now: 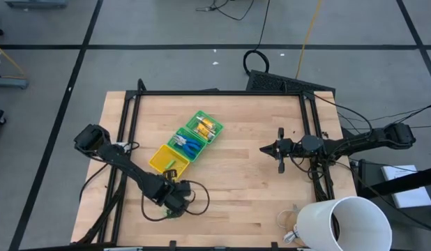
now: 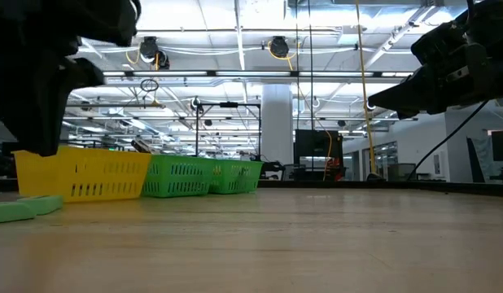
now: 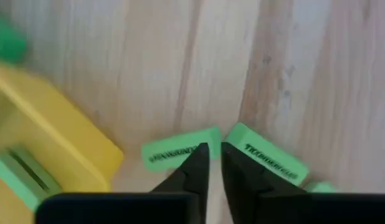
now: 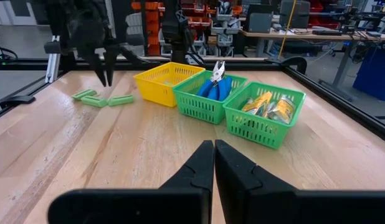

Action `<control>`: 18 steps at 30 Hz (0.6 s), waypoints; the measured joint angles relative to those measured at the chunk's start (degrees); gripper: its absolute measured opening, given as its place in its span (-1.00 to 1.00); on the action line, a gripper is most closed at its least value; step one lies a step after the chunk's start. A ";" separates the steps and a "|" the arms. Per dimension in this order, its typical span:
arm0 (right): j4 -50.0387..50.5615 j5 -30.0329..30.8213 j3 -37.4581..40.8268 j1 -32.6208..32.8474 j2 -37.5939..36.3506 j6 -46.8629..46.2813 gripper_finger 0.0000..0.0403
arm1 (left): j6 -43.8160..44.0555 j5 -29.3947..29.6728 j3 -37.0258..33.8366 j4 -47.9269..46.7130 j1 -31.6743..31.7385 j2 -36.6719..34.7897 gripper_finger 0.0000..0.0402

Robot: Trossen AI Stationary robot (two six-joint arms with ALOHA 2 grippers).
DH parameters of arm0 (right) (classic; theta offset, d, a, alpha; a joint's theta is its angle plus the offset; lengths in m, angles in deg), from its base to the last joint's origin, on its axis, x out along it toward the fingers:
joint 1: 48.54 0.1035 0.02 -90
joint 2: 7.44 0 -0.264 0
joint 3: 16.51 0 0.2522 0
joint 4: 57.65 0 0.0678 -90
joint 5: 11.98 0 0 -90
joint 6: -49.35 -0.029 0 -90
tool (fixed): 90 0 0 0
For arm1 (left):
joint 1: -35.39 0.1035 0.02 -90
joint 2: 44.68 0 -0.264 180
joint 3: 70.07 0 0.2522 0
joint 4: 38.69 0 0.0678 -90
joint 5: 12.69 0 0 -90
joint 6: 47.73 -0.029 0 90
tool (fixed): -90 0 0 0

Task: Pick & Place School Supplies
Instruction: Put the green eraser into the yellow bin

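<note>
The left arm's fingers (image 3: 214,163) are slightly apart with nothing between them, tips down a little above the tabletop (image 3: 180,68) over the gap between two green sticks (image 3: 175,151). A third green piece shows at the picture's edge, so we count three loose on the wood, just beside the yellow basket (image 4: 166,81). That basket already holds at least one green stick (image 3: 21,171); how many more, we cannot say from here. Moving right, the middle green basket (image 4: 209,99) carries the blue-handled pliers (image 4: 215,86), and the end green basket (image 4: 264,115) carries the yellow-orange pieces (image 4: 262,104). We judge those two sorts done and the sticks the only work left. Farther right, the right arm's fingers (image 4: 214,163) are shut and empty, held above bare wood well apart from the baskets. A big white cup (image 1: 344,223) stands at the tabletop's near right corner.
</note>
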 joint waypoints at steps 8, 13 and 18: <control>-0.21 -0.01 -0.01 0.01 0.00 -0.01 -0.96 | 28.20 -3.23 -0.28 2.90 4.03 -0.04 -0.26; -0.22 -0.01 -0.02 0.02 0.00 -0.02 -0.96 | 39.40 -4.75 -1.30 6.56 4.35 -0.04 0.01; -0.22 -0.01 -0.02 0.02 0.00 0.00 -0.96 | 52.13 -6.62 -1.33 4.76 4.23 -0.07 0.11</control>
